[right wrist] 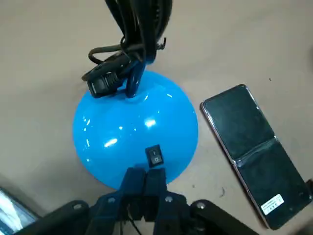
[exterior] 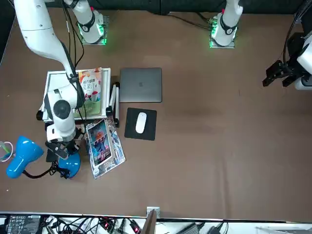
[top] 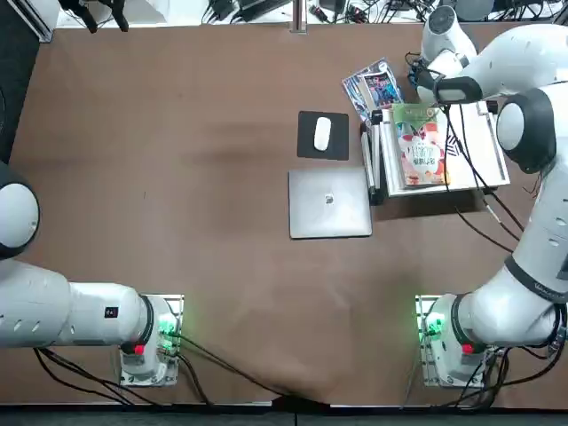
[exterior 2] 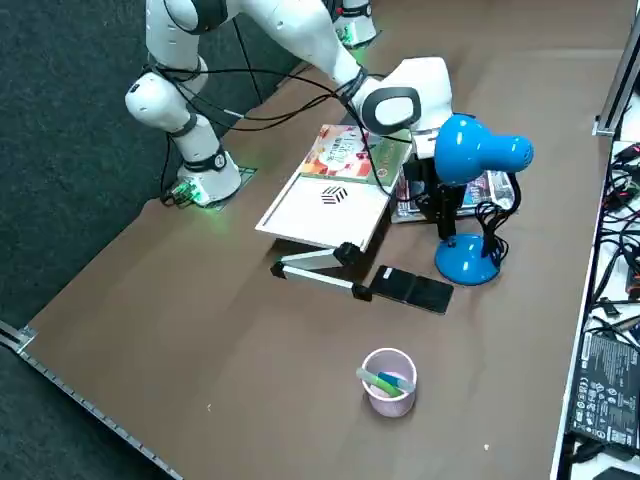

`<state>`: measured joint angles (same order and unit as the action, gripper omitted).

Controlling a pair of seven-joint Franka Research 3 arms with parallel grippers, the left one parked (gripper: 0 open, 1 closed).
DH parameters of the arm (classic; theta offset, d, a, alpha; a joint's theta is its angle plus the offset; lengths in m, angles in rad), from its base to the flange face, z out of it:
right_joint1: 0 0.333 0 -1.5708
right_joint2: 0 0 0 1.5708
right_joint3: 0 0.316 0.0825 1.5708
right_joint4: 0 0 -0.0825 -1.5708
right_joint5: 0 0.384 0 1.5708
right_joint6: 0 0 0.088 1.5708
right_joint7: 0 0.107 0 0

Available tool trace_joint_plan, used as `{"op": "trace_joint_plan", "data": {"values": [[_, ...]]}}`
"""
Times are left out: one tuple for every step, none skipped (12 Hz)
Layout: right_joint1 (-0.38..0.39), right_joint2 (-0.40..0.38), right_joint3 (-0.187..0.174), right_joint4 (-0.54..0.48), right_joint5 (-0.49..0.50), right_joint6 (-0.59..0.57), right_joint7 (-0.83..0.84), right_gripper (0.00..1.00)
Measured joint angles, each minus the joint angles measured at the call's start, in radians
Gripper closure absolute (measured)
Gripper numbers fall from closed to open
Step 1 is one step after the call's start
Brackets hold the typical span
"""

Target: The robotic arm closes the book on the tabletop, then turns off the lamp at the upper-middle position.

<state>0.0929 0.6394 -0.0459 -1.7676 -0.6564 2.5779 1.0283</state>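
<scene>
The book [top: 418, 146] lies closed, green cover up, on a white stand [top: 484, 146] at the right of the tabletop [top: 177, 177]. It also shows in the front view [exterior: 90, 89] and the right side view [exterior 2: 346, 150]. The lamp has a round blue base [right wrist: 134, 127] with a small black rocker switch [right wrist: 154, 156], a black stem and a blue head [exterior 2: 480, 150]. My right gripper [right wrist: 145, 172] is shut with its fingers pressed together. The tips sit at the rim of the base, just short of the switch. Across the table the gripper [exterior: 61, 150] hangs over the lamp base [exterior: 69, 165].
A black folding phone [right wrist: 254, 152] lies beside the lamp base. A pink cup with pens [exterior 2: 388, 380] stands further out. Glossy leaflets [top: 377, 87], a white mouse [top: 322, 133] on a black pad and a shut grey laptop [top: 329, 202] lie left of the book.
</scene>
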Motion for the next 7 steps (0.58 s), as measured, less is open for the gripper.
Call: {"op": "trace_joint_plan", "data": {"values": [[0.0,0.0,0.0,0.0,0.0,0.0,-0.006,0.99],[0.0,0.0,-0.001,0.0,0.0,0.001,-0.009,0.99],[0.0,0.0,-0.001,0.0,0.0,0.001,-0.011,0.99],[0.0,0.0,-0.002,0.0,-0.004,0.002,-0.013,0.99],[0.0,0.0,-0.003,0.003,-0.02,0.004,-0.013,0.99],[-0.001,0.0,-0.004,0.005,-0.025,0.004,-0.013,0.99],[-0.002,0.0,-0.005,0.007,-0.031,0.005,-0.013,0.99]]}}
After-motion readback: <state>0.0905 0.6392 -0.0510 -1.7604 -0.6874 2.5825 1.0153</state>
